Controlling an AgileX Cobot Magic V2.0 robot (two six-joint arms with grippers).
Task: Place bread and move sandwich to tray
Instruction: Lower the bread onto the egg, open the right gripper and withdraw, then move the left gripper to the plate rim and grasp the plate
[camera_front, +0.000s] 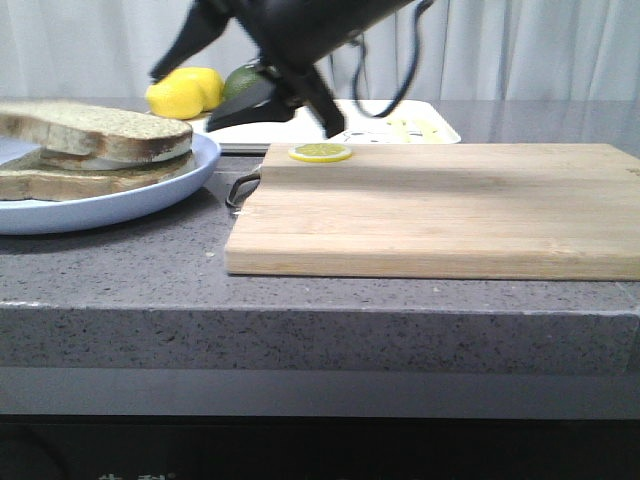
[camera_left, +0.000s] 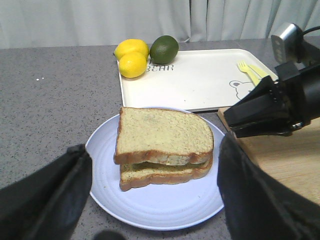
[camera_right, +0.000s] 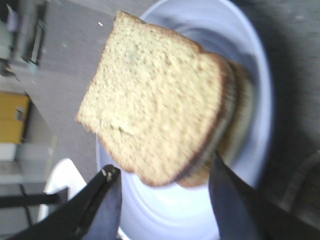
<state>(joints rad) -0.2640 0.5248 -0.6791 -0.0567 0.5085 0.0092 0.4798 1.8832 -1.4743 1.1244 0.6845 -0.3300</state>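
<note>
The bread (camera_front: 100, 128) lies flat as the top slice of the sandwich (camera_front: 80, 178) on the round pale-blue plate (camera_front: 150, 200) at the left. A thin white layer shows between the slices; the yolk is hidden. My right gripper (camera_front: 185, 100) hovers open and empty just right of the plate, above its far edge; in the right wrist view (camera_right: 162, 167) its fingers stand apart from the bread (camera_right: 155, 105). My left gripper (camera_left: 152, 147) is open and empty, its fingers on either side of the plate (camera_left: 160, 210), above it. The white tray (camera_left: 200, 80) lies behind the plate.
A wooden cutting board (camera_front: 440, 210) fills the right side, with a lemon slice (camera_front: 320, 152) at its far left corner. Two lemons (camera_left: 131, 57) and an avocado (camera_left: 164, 49) sit at the tray's far left corner. The table's front edge is close.
</note>
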